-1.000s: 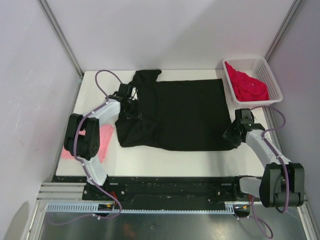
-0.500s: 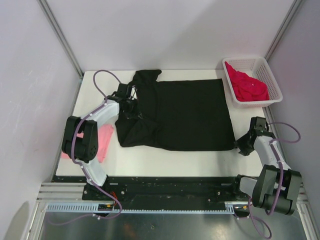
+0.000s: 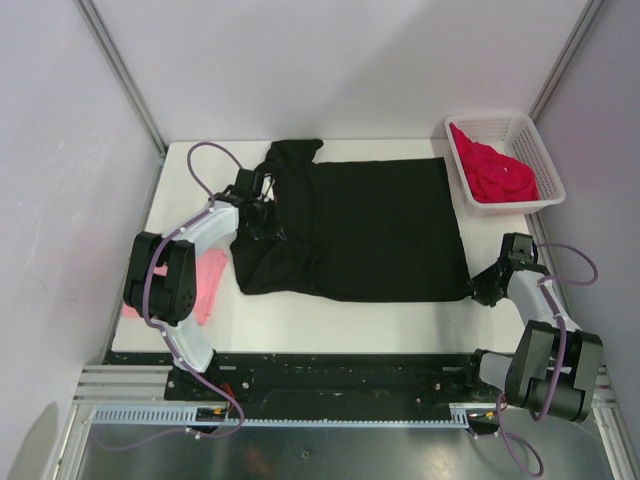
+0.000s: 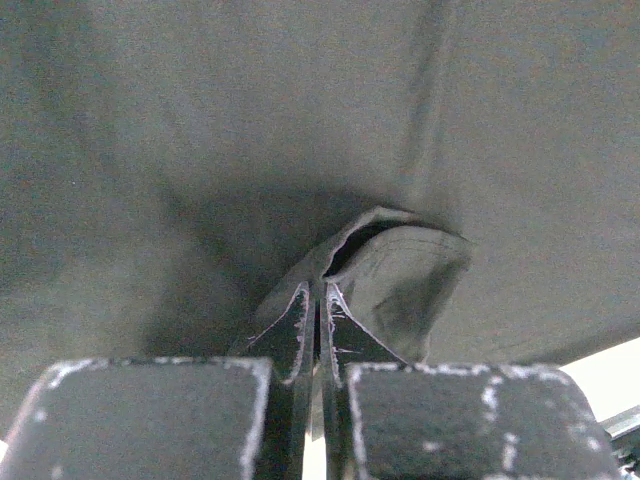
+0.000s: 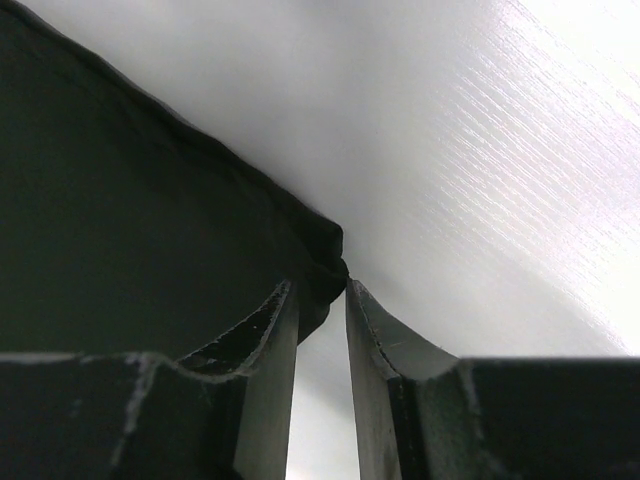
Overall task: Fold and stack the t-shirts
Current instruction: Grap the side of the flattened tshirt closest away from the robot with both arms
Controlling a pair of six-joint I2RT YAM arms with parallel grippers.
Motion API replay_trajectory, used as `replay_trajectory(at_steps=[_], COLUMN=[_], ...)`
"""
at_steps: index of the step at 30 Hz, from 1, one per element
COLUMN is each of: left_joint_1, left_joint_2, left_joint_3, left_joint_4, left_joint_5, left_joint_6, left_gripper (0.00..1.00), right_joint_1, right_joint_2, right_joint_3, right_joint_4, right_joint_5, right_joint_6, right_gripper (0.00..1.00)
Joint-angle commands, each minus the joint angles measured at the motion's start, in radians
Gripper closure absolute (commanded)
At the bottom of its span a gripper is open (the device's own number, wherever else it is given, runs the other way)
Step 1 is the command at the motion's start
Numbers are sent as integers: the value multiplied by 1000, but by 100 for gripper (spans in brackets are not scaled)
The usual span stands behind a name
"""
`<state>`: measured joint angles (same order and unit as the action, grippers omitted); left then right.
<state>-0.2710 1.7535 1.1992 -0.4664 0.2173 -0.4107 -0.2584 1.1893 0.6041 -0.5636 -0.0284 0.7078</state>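
Across the middle of the worktop (image 3: 330, 325) the black t-shirt (image 3: 370, 230) is lying spread out, its right part flat and its left part bunched into folds towards the near left. At that bunched left part, the left gripper (image 3: 262, 205) is reaching down onto the cloth from the left edge. Its fingers (image 4: 290, 320) are pressing together in the wrist view, clamping a raised fold of the black cloth between them.

At the shirt's near right corner, the right gripper (image 3: 483, 290) is sitting low over the worktop. Its fingers (image 5: 270, 340) are standing narrowly apart, white surface is showing through the slit between them, and the hemmed corner of the black shirt is lying right at their tips.

By the left edge, towards the near left corner, the light pink t-shirt (image 3: 208, 285) is lying partly hidden under the left arm. At the far right corner the white basket (image 3: 500, 120) is holding the crumpled red t-shirt (image 3: 495, 172).
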Motion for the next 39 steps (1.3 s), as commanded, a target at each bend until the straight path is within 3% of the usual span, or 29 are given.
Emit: replay_trajectory(at_steps=[1,14,19,21,32,39], left_joint_1=[-5,-4,-4,-4,-4,-4], left_joint_2=[-63,-113,-140,-162,-286,-277], left_joint_3=[-10,-15,-15,-16,0,60], left_joint_4=[24,23,23,23,15,16], left_joint_5=[18,0,-21,-38,-193,-214], left_joint_6=[-9,-13,-16,-18,-25,-26], left_gripper=[100,100,100,100,100,100], right_joint_1=[-4,-4,-4,-4,20,38], right_joint_2=[23,77,95,84,42,81], right_joint_3=[-3,-7,-4,8,128,201], right_joint_4=[34,29,54,57,6,15], right_joint_5=[-5,28,23,19,0,-4], right_joint_6=[7,-18,-18,-18,-19,-22], right_gripper=[71,72,96,99,100,100])
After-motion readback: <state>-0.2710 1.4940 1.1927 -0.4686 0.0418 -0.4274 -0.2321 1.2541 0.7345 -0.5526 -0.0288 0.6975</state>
